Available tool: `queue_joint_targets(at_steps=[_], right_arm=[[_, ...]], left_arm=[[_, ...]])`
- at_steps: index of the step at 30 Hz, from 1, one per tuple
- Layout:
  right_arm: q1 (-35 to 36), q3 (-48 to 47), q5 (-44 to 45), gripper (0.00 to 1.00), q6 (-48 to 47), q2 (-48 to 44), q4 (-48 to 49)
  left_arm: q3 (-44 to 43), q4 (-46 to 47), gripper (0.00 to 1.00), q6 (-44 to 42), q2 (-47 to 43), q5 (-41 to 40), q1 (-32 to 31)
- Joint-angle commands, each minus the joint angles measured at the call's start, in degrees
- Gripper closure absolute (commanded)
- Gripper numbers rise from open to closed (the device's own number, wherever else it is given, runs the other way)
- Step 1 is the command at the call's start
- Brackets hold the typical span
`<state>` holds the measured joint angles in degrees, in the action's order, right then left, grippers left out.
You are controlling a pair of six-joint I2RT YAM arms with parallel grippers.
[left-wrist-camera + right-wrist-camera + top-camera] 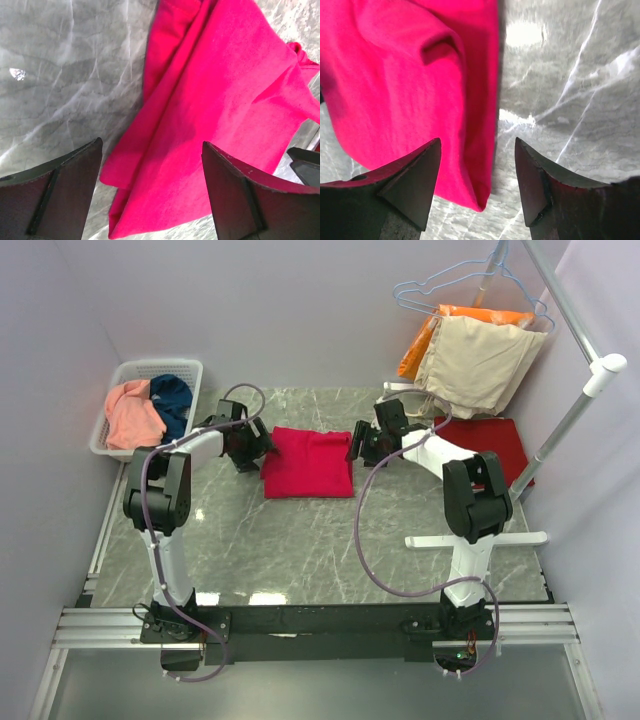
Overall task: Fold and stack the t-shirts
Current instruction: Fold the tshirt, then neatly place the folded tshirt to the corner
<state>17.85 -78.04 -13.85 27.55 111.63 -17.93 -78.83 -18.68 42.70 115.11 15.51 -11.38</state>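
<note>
Black fingers (60,190) of the left gripper (152,145) fill the bottom of its wrist view. They are spread wide, with only the cloth lying below showing in the gap between them. That cloth is the crimson-red t-shirt (308,462), folded to a rough rectangle and lying on the far middle of the table, with layers of the fold showing along its left side. The left gripper sits at the shirt's left edge, towards its far-left corner. The right gripper (365,445) sits at the shirt's right edge, its jaws likewise apart, and the shirt's right edge runs down between its fingers. Neither gripper is closed on the cloth; whether either touches it I cannot tell.

Right of the right arm, a darker red t-shirt (490,440) lies flat on the table, partly hidden by that arm. At the far left a white basket (165,365) holds the salmon-pink t-shirt (132,412) and, just to its right, the dark teal-blue t-shirt (173,400), both crumpled.

The table (300,550) is glossy grey marble pattern with white veins and patches of glare. An aluminium rail (300,625) along its near edge carries both arm bases. Pale lilac walls (300,310) stand on the left, far and right sides. At the far right a white rack (570,420) carries wire hangers (440,285) with a beige garment (480,360) and an orange garment (450,320) behind it.
</note>
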Motion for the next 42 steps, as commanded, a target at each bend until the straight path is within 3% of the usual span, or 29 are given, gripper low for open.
queue_joint_targets(at_steps=[1,10,20,26,32,38,42], right_arm=[[0.4,-2.1,1.4,0.32,-0.4,-4.5,1.2],[0.4,-8.6,-2.7,0.33,-1.1,4.6,-1.9],[0.3,-6.4,-4.7,0.34,-0.7,8.4,-0.8],[0.3,-3.3,-10.7,0.41,1.2,10.7,3.5],[0.4,-4.1,-16.5,0.60,2.9,15.0,5.5],[0.4,-5.1,-17.4,1.00,3.0,15.2,4.5],[0.5,-5.3,-15.2,1.00,2.2,13.3,2.8]], left_arm=[[-2.6,0.1,0.15,-0.6,1.3,1.1,0.1],[-3.1,-0.3,0.15,-0.2,2.5,4.6,0.0],[-3.6,-3.6,0.15,0.1,2.3,1.1,0.0],[-3.4,-3.9,0.15,0.4,2.5,1.3,0.0],[-2.2,-3.4,0.15,0.4,2.2,1.7,0.0],[-1.4,-2.7,0.15,0.3,2.1,2.8,0.0],[-1.6,-2.5,0.15,-0.1,2.6,4.8,0.0]])
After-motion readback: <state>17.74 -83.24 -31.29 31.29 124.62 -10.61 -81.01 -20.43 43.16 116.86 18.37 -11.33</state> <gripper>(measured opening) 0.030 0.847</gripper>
